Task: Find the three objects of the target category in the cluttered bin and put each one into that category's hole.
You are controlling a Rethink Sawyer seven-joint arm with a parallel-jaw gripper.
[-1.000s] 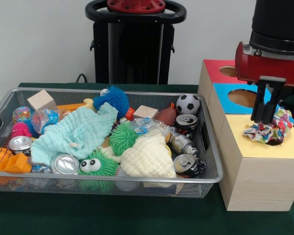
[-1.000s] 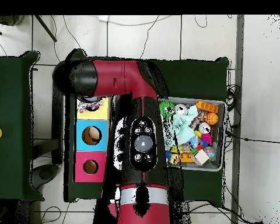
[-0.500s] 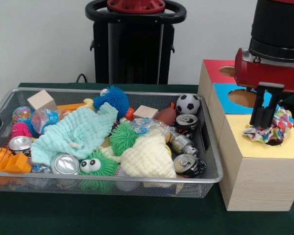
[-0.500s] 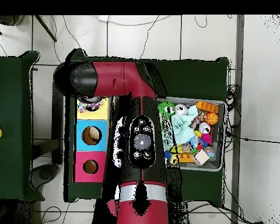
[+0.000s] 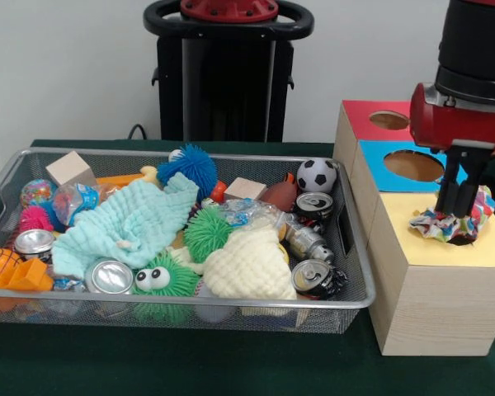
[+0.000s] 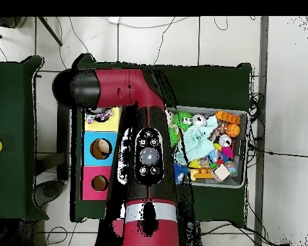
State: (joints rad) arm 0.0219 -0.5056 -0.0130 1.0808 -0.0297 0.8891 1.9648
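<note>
The bin [image 5: 315, 313], a wide silver mesh tray, holds cans, balls, spiky toys, wooden blocks and cloths; it also shows in the overhead view [image 6: 244, 116]. A multicoloured cloth [image 5: 429, 224] lies bunched over the hole of the yellow-topped box [image 5: 429, 280]. My gripper [image 5: 455, 210] points straight down into this cloth at its right part. In the overhead view the cloth [image 6: 97, 116] shows on the yellow top [image 6: 116, 118], and the arm hides the gripper.
A blue-topped box [image 5: 379, 161] and a red-topped box [image 5: 359, 115], each with a round hole, stand behind the yellow one. A pale green cloth [image 5: 132, 223] and a cream knitted cloth [image 5: 247, 264] lie in the bin. The black pedestal [image 5: 227, 74] stands behind the bin.
The gripper and arm have shifted to the right in the front view, over the cloth on the yellow box. The cloth has stayed over the hole.
</note>
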